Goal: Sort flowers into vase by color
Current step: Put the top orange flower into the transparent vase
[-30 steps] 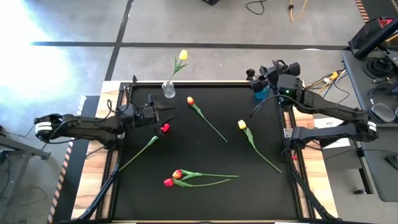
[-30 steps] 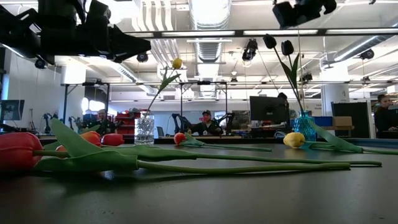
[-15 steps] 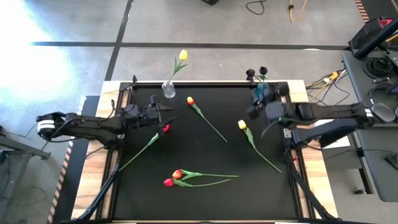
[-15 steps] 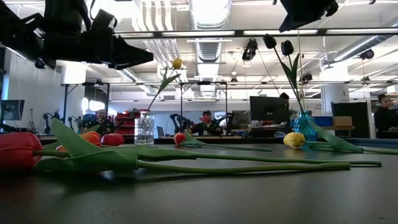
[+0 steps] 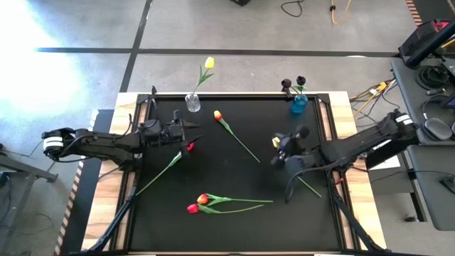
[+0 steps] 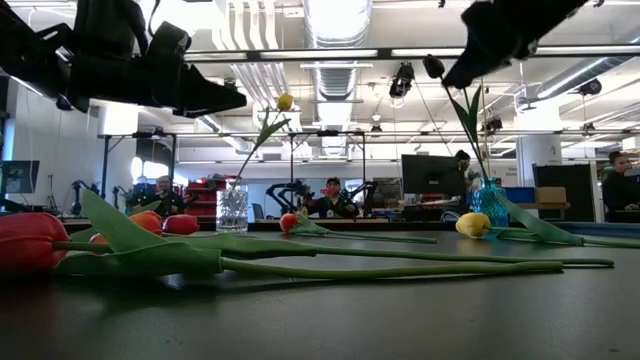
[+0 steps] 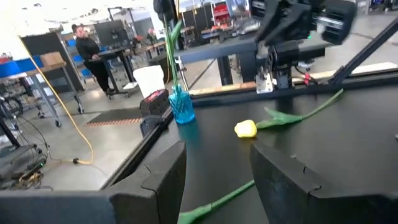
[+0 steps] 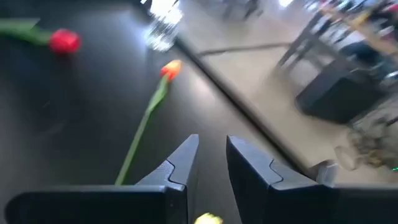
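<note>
Tulips lie flat on the black mat: an orange one [image 5: 217, 114], a yellow one [image 5: 276, 143], a red one [image 5: 188, 146], and an orange [image 5: 202, 199] and a red [image 5: 192, 208] near the front. A clear glass vase [image 5: 193, 104] holds a yellow tulip [image 5: 208, 64]. A blue vase [image 5: 298, 105] holds two dark tulips [image 5: 293, 83]. My left gripper [image 7: 217, 180] hovers open just far of the red tulip's head. My right gripper [image 8: 212, 140] hangs over the lying yellow tulip's head [image 8: 208, 219], with a narrow, empty gap between its fingers.
Both vases stand at the mat's far edge, inside a black frame rail [image 5: 330, 178]. The mat's middle [image 5: 234, 178] lies bare between the stems. People [image 6: 332, 195] sit at desks in the room beyond the table.
My right gripper has left the blue vase at the far right. It has swung toward the table's near edge and leftward, and now hangs over the yellow tulip on the mat. The flowers and vases have not moved.
</note>
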Controlling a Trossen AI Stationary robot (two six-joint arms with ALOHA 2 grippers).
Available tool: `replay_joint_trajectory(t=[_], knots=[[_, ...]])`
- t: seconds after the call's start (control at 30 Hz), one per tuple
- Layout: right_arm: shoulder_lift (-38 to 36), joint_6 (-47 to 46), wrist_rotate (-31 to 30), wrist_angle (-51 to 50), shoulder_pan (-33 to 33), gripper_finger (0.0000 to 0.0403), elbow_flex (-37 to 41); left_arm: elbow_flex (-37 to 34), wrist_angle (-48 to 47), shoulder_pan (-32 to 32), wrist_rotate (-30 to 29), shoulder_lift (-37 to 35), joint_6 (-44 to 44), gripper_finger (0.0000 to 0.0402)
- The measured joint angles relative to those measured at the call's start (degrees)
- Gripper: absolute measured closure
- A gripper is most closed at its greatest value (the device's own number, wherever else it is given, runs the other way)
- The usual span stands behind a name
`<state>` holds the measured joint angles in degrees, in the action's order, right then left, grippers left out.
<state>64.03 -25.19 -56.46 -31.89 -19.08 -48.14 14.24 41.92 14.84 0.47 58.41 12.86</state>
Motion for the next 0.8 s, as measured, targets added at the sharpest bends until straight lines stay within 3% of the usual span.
replay_joint_trajectory(t=[0.2, 0.4, 0.63, 0.8], knots=[[10.16, -0.77, 5.93, 6.25, -0.17, 0.0321, 0.04, 1.12, -10.67, -0.05, 0.02, -1.19, -1.05, 0.0262], [16.57, -0.02, 5.92, 10.45, -0.17, 0.0298, 0.04, 11.77, -48.00, -3.01, -0.53, -2.40, -7.74, 0.0307], [18.31, -1.01, 6.46, 11.29, -0.17, 0.0277, 0.04, 20.50, -77.61, -12.88, -11.80, -0.09, -24.32, 0.0349], [18.21, -1.38, 7.45, 11.45, -0.43, 0.0273, 0.04, 20.89, -84.14, -17.98, -13.12, 0.26, -33.81, 0.0336]])
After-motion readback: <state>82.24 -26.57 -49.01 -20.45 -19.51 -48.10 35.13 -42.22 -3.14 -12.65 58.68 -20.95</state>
